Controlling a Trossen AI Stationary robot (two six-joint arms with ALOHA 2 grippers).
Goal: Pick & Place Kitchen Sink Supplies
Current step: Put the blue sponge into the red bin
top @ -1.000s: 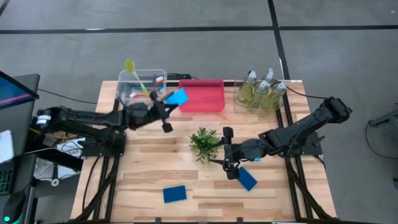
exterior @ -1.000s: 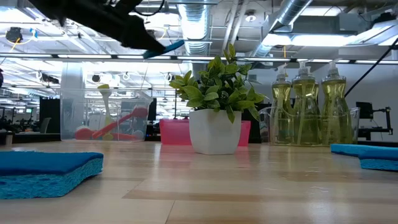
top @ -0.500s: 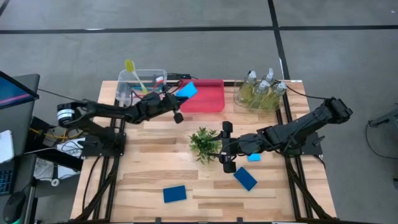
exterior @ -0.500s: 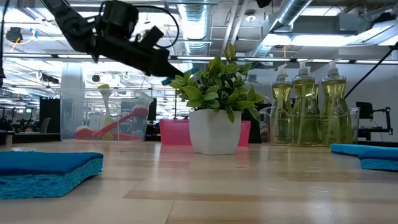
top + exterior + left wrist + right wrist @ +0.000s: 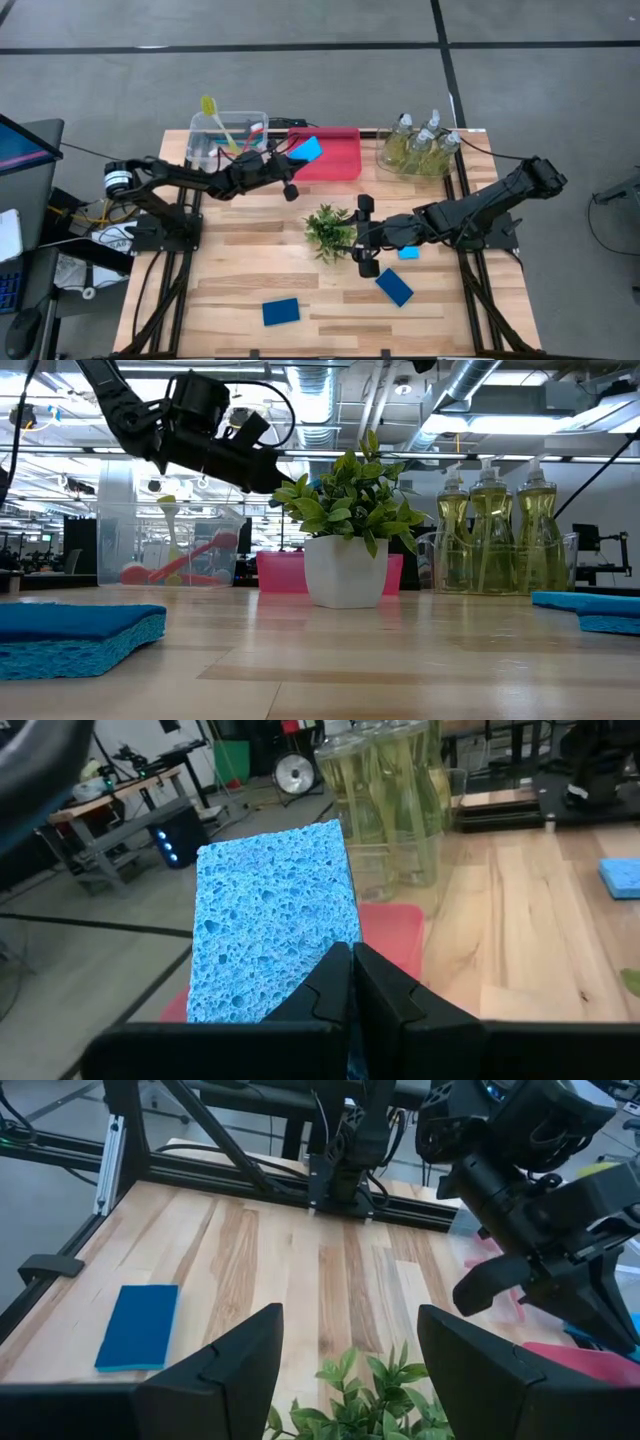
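Overhead, the left gripper [image 5: 297,160] held a light-blue sponge [image 5: 306,149] above the near-left corner of the pink bin [image 5: 335,165], its jaws pinched tight on the sponge's lower edge. The left wrist view alone revealed the texture of that sponge [image 5: 272,925]: a coarse, open-pored slab standing upright above the two dark fingers [image 5: 385,995], with the pink bin [image 5: 402,942] below and the pump bottles [image 5: 385,800] beyond.

The right gripper [image 5: 365,236] hovered just beside the leafy plant [image 5: 327,228], jaws spread wide and holding nothing. Its wrist view looked over the plant's leaves [image 5: 360,1402] to a darker blue sponge [image 5: 140,1326] lying flat on the pale wood-grain worktop [image 5: 300,1280], with the left arm's gripper [image 5: 560,1270] farther off.

Only the high view showed every loose sponge: one near the front edge [image 5: 281,311], one angled by the right gripper [image 5: 395,287], and a small light-blue one [image 5: 408,253] just behind it. It also showed the brushes [image 5: 225,130] standing in the clear bin [image 5: 200,140] and the pump bottles [image 5: 422,140] in their clear bin.

The low view added the plant's white pot [image 5: 346,571], the yellow-green liquid in the bottles [image 5: 494,540], and the thick, rounded edge of a sponge [image 5: 80,635].
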